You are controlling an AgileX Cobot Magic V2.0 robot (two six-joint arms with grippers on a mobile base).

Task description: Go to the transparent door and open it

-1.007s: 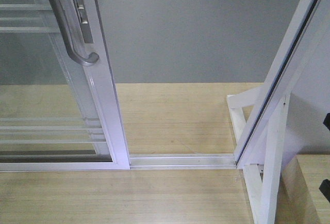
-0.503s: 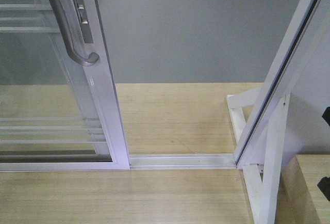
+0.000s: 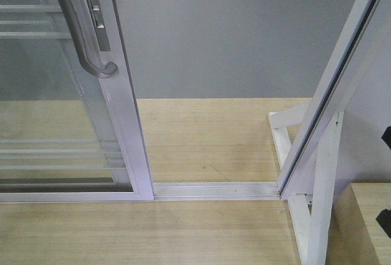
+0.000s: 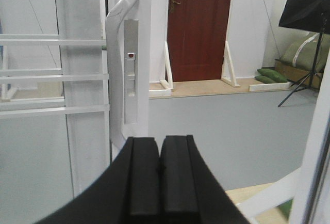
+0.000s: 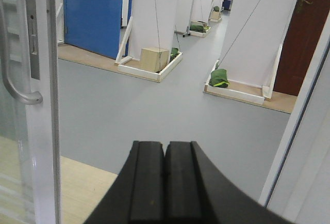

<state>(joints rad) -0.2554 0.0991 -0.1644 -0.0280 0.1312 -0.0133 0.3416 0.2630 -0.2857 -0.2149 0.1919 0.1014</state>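
Fingers (image 4: 160, 177) of both arms pressed together, empty, facing the transparent door (image 3: 125, 130) slid aside.

A slanted white wooden support frame (image 3: 317, 173) stands right on the wood platform (image 3: 208, 143). Far off: grey floor (image 3: 232, 39), dark red door (image 4: 198, 28), blue door (image 5: 93, 12).

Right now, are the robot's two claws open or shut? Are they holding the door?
Left gripper: shut, holding nothing; the handle is ahead, untouched.
Right gripper: shut, holding nothing.
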